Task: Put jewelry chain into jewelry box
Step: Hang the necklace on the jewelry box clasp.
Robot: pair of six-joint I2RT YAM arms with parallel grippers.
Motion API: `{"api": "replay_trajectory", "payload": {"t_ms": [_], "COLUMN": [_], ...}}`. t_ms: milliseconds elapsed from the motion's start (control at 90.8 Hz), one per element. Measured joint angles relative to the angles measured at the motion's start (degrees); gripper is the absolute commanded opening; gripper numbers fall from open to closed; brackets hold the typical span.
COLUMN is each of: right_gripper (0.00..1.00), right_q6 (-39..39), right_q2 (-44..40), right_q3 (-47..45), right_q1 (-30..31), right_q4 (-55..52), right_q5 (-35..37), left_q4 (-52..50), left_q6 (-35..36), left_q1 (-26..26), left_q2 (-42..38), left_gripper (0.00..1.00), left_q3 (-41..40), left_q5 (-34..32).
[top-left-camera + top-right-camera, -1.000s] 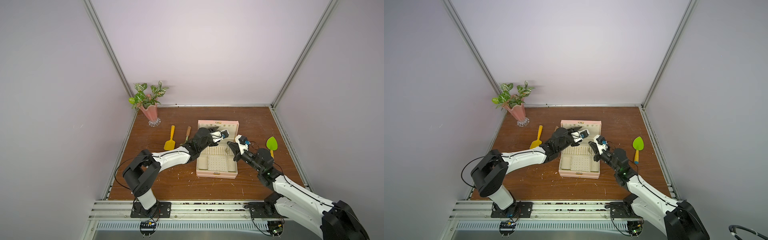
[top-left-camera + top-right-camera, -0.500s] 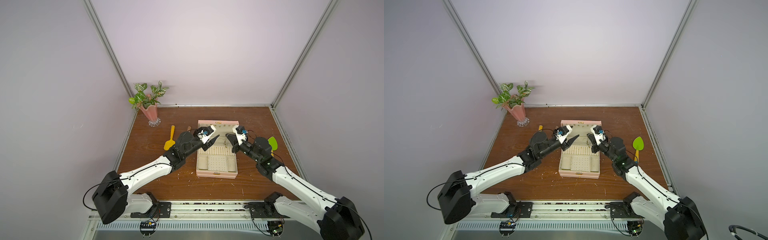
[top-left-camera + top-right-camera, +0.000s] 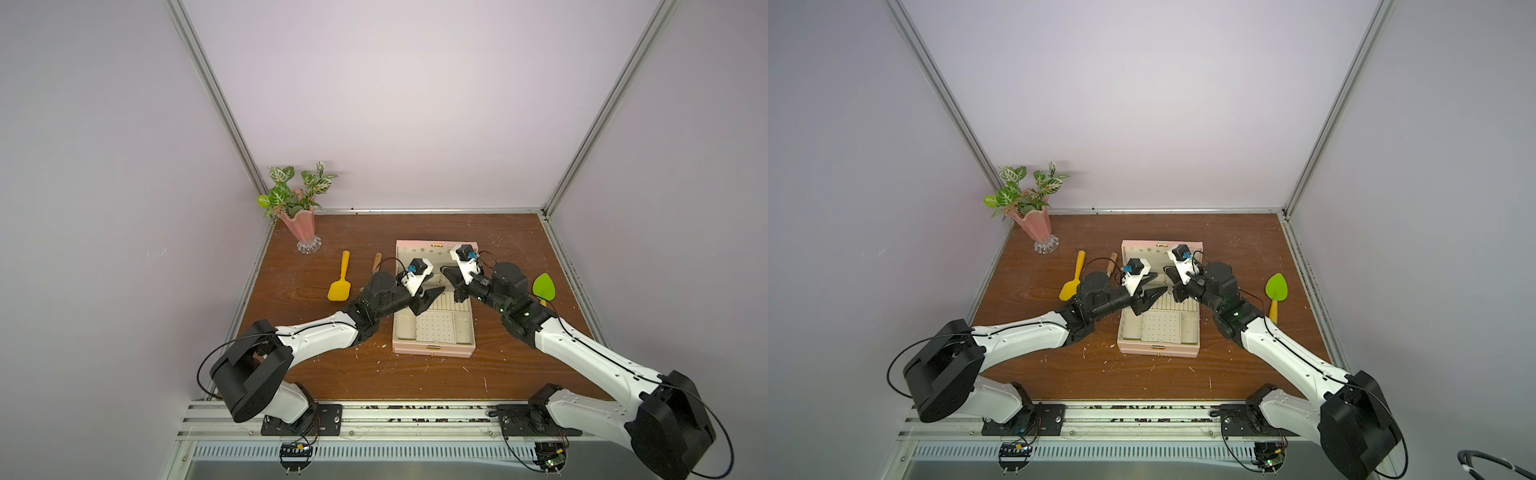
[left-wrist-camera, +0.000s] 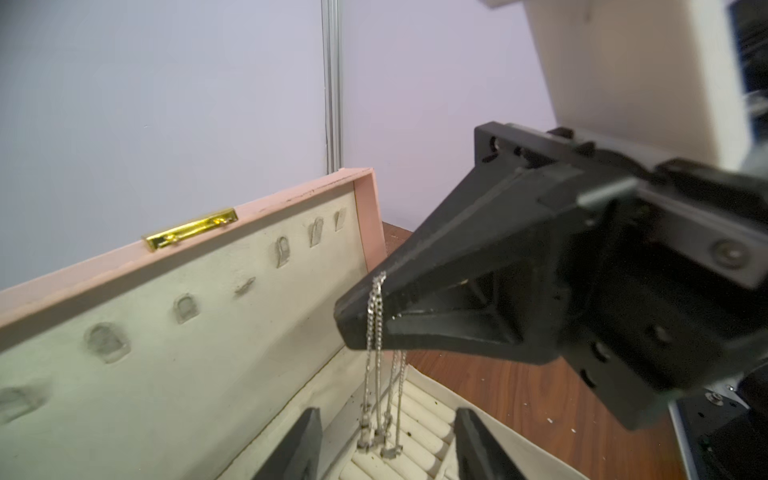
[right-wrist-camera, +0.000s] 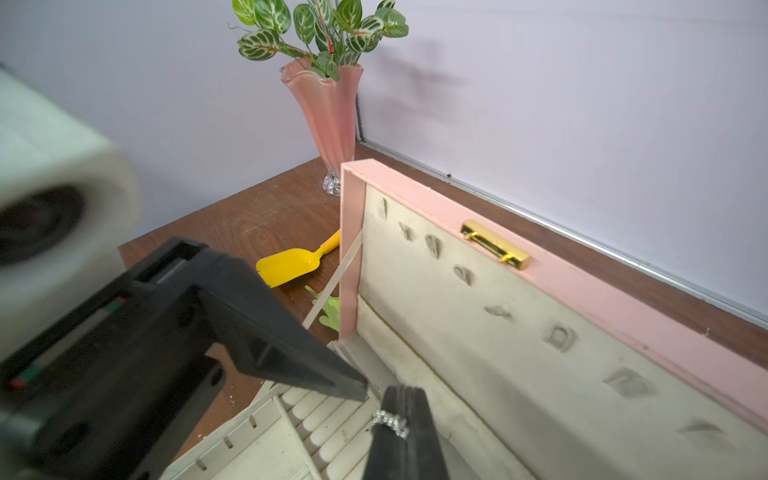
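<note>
Changed: both arms have lifted and drawn together over the pink rectangular, cream-lined jewelry box point(image 3: 432, 352), and their tips now nearly meet above its slotted rows.
Chain: the fine silvery jewelry chain point(image 4: 376, 332) dangles over those slots, pinched in my right gripper point(image 4: 359, 318).
Left gripper point(image 3: 432, 296): jaws spread and empty, flanking the strands.
Meaning: I'd say my left gripper closing on the chain comes next.
Room: the upright lid point(image 4: 174, 286) is close behind; it is open toward the front.

Bright, soft and even from above in both top views, with only faint shadows on the table point(image 3: 374, 374); sharp there throughout. In the right wrist view, throws a soft leaf shadow on the wall point(image 5: 582, 104) beside the vase point(image 5: 328, 108), glints off the clasp point(image 5: 494, 245), blurs the near camera point(image 5: 54, 174). In the left wrist view, keeps the chain point(image 4: 376, 316) crisp, bows the lid point(image 4: 208, 316) edge.
</note>
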Motion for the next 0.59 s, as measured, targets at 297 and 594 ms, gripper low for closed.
{"api": "replay_trajectory", "payload": {"t_ms": [297, 594], "right_gripper": [0.0, 0.0], "right_q6": [0.0, 0.0], "right_q2": [0.72, 0.72], "right_q3": [1.4, 1.4], "right_q1": [1.36, 1.55], "right_q4": [-0.98, -1.01], "right_q5": [1.01, 1.05], "left_q4": [4.09, 5.57], "left_q6": [-1.27, -1.33], "left_q1": [0.87, 0.92], "left_q2": [2.34, 3.78], "left_gripper": [0.26, 0.19], "left_q3": [0.02, 0.31], "left_q5": [-0.15, -0.28]}}
